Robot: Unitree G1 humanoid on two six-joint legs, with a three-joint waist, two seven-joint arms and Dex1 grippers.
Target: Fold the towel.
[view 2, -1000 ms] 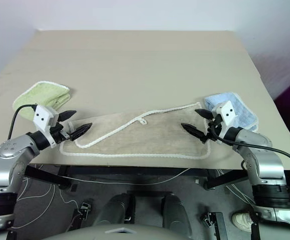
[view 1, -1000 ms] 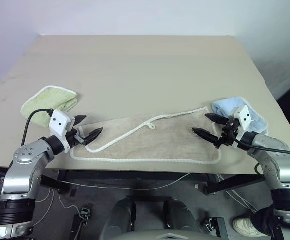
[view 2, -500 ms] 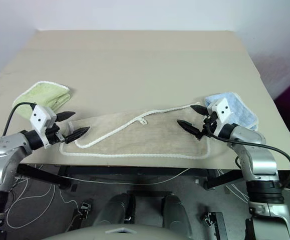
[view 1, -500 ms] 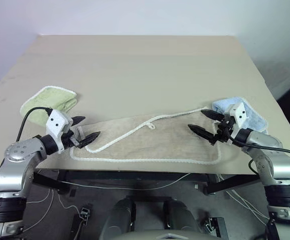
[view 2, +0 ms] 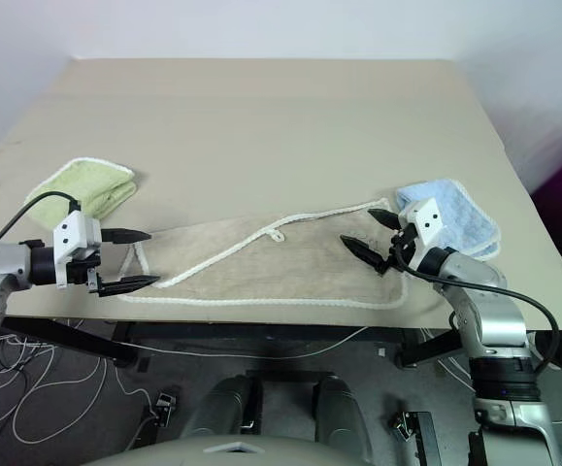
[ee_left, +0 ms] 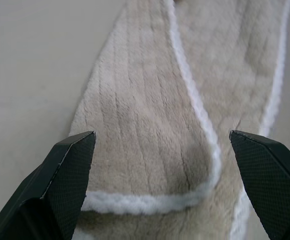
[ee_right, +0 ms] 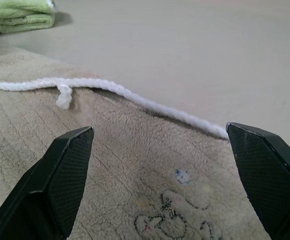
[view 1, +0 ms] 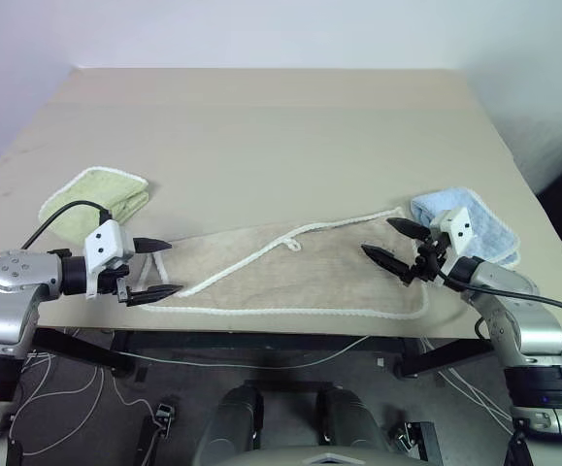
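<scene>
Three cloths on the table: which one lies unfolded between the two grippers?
The beige towel with white corded edging, spread along the near table edge. The green cloth and blue cloth are small folded bundles off its two ends.

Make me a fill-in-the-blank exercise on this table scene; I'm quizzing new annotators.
1. The beige towel has a ____ corded edging.
2. The small cloth on the robot's left side is light ____.
3. Both the left pincer and the right pincer are ____.
4. The light-blue cloth lies beside the ____ pincer.

Missing words: white; green; open; right
</scene>
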